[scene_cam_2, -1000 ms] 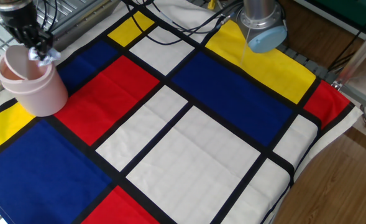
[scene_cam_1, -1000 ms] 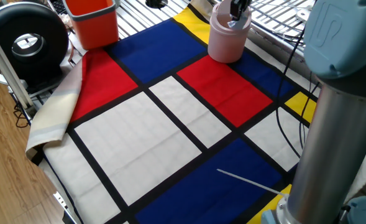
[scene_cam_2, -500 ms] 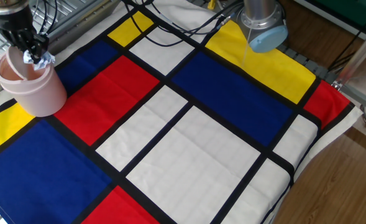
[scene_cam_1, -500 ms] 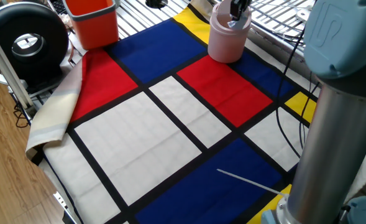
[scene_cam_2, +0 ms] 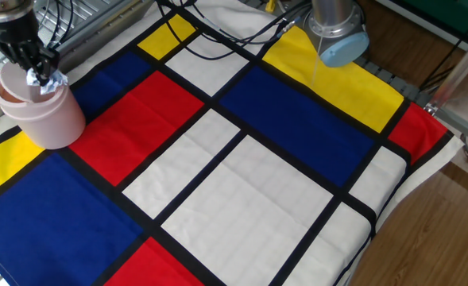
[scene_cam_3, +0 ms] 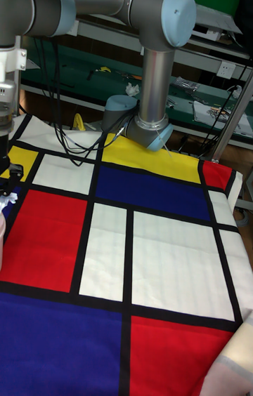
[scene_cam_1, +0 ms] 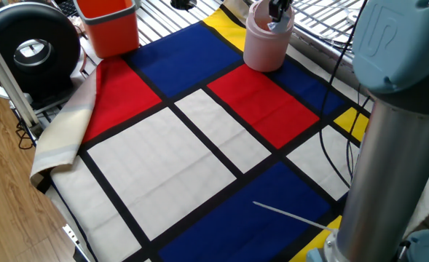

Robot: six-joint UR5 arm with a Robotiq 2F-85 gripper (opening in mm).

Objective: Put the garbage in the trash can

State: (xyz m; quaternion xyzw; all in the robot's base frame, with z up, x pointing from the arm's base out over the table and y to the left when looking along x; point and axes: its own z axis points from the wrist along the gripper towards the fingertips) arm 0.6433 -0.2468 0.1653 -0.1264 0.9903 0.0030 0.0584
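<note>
Over the colour-block cloth-covered table (scene_cam_2: 241,183), the pale pink cylindrical plastic trash can (scene_cam_2: 47,115) stands smooth-walled near one corner. The black two-finger gripper (scene_cam_2: 36,70) hangs at its mouth, clamped on the crumpled white-grey paper wad (scene_cam_2: 49,82) — release step in hand; next, parting the jaws above the opening.

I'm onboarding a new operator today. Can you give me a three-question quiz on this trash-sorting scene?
1. True or false: the end effector is over the pink trash can.
2. What does it grip?
A. crumpled paper garbage
B. a bottle
C. nothing
3. Fill in: the second bin, by the cloth's far corner, is ____.

Key: 1 true; 2 A; 3 orange.
</note>
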